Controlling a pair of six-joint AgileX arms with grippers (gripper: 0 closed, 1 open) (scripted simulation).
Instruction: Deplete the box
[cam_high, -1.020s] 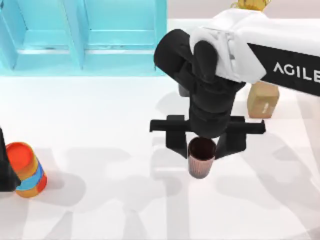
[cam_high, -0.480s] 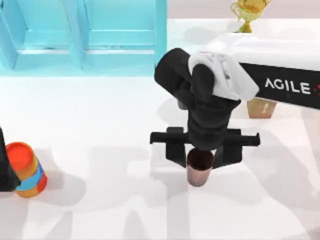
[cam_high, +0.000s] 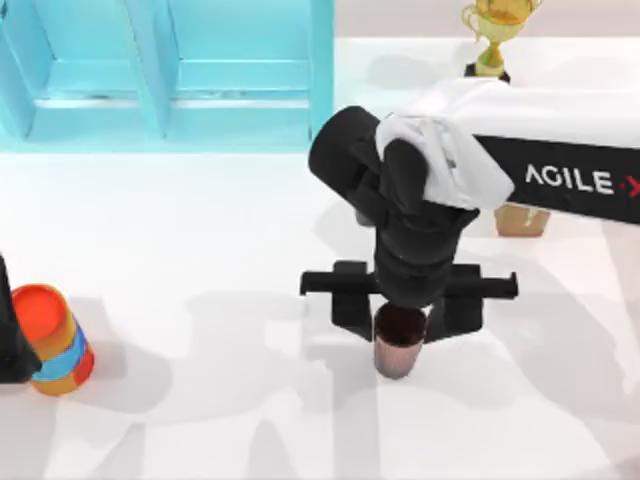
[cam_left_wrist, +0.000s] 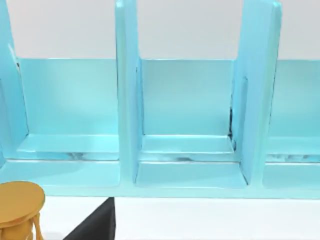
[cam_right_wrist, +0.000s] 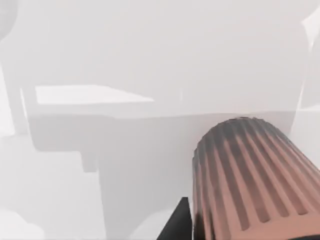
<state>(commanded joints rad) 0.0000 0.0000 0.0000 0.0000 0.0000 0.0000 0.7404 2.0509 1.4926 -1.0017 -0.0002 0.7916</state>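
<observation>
White tabletop (cam_high: 200, 260) ran under everything you had to work with, bare around the arm's shadows. Nearest the camera edge, your right gripper (cam_high: 402, 318) pointed straight down with its 2 fingers (cam_high: 350, 305) closed onto the ribbed brown cup (cam_high: 398, 342); the cup sat squarely between the pads, its dark mouth up and its body showing just below the fingertips. From the right wrist view the cup's ridged wall (cam_right_wrist: 255, 180) ran out from the grip over plain table.

I judged the step in hand to be carrying this cup to a resting place. To do it well, you needed to keep the wrist vertical so the cup stayed upright, lower until its base met the table, and only then part the fingers evenly so neither pad dragged it over.

Off to the left of the fingers, a striped orange can (cam_high: 52, 340) stood touching a dark sliver of your left arm at the frame's edge; I could not tell how that gripper's fingers stood.

Beyond the fingers, a tan block (cam_high: 522, 220) peeked from under the right arm. Farthest back stood a gold trophy (cam_high: 492, 30) and the blue box (cam_high: 170, 70), whose 3 visible compartments (cam_left_wrist: 187, 125) held nothing.
</observation>
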